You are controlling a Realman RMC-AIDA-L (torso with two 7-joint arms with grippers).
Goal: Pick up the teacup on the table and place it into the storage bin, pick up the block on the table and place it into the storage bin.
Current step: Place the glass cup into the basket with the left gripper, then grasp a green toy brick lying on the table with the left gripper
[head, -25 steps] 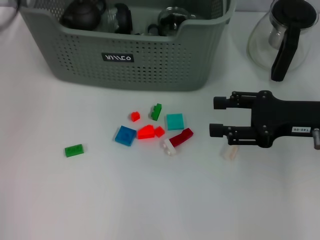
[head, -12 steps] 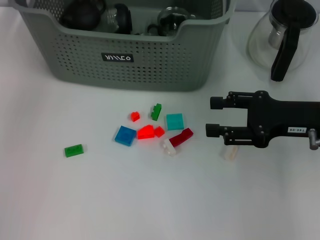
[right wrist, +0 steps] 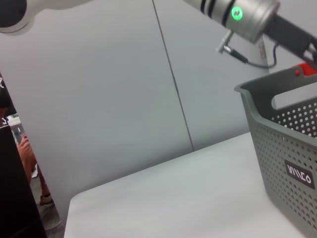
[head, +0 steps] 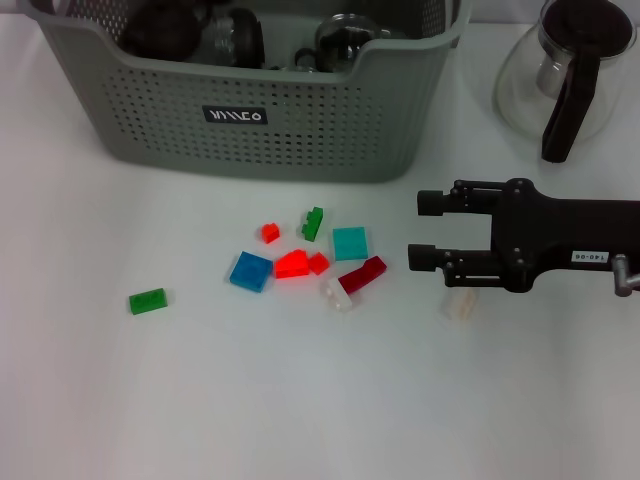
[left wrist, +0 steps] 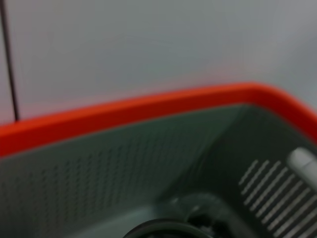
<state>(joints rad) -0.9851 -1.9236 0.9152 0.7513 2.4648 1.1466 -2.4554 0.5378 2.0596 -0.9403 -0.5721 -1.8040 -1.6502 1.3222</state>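
Head view: right gripper (head: 420,229) is well above the table (head: 300,400), fingers spread apart and empty, pointing toward the robot's left at the block cluster. Storage bin (head: 250,100) sits at the far side, already holding dark teaware; no teacup is left on the table that I can see, so putting the teacup into the bin still looks like the step in hand. Left gripper is not visible in this view; the left wrist view only shows the bin's inside wall, so that arm seems to be over the bin, and I cannot tell its fingers' state.

Blocks: dark red block (head: 363,274) is nearest the fingertips, touching a white block (head: 338,294); teal block (head: 350,243) just beside; red blocks (head: 300,264), blue block (head: 250,271), a green upright piece (head: 313,223), a lone green block (head: 148,300) well apart. A pale translucent block (head: 461,303) lies under the gripper body.

Risks, as I judge them:
- blocks are tightly packed, so closing could catch two or shove neighbours away
- small flat pieces can slip out
- arm could drag the pale block
- glass carafe (head: 565,70) is near the right arm, and a wide swing to the bin could clip it.
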